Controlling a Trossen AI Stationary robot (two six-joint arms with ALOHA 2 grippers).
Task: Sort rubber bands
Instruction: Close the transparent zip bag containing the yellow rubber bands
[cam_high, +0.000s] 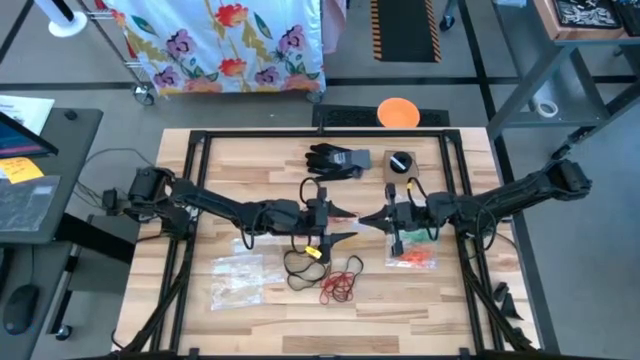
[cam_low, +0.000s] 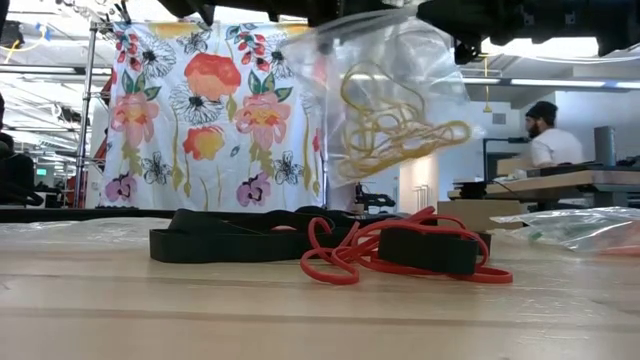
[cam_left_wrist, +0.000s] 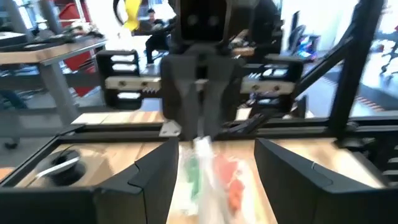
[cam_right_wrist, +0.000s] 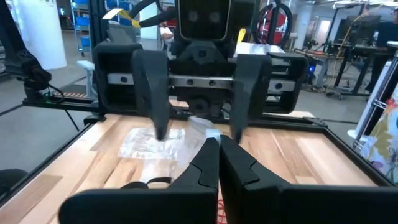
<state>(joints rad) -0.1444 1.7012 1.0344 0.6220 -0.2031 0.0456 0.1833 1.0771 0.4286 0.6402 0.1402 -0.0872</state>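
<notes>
Red rubber bands (cam_low: 400, 255) lie nearest the low camera, looped on the wooden table (cam_low: 200, 310) over wide black bands (cam_low: 230, 240). Seen from above, this red cluster (cam_high: 340, 283) sits at the table's front centre, just beside the black loops (cam_high: 300, 265). Yellow rubber bands (cam_low: 385, 120) hang inside a clear plastic bag (cam_low: 390, 60) raised above the table between the two arms. A second clear bag (cam_high: 237, 280), empty, lies flat on the table toward the left arm's side. A third bag (cam_high: 412, 258), with green and orange bands, lies below the right arm.

Left gripper (cam_high: 335, 220): fingers spread wide on either side of the raised bag; the wrist view does not show whether they press it. Right gripper (cam_high: 372, 218): fingers clamped together, tips pinching an edge of the raised bag and facing the left gripper at close range over the table's middle.

Farther back on the table rest a black glove (cam_high: 335, 160) and a small dark round object (cam_high: 400, 161). An orange disc (cam_high: 398, 112) lies just past the far edge. A floral cloth (cam_low: 210, 110) hangs behind, and a person (cam_low: 548, 135) stands in the room beyond.
</notes>
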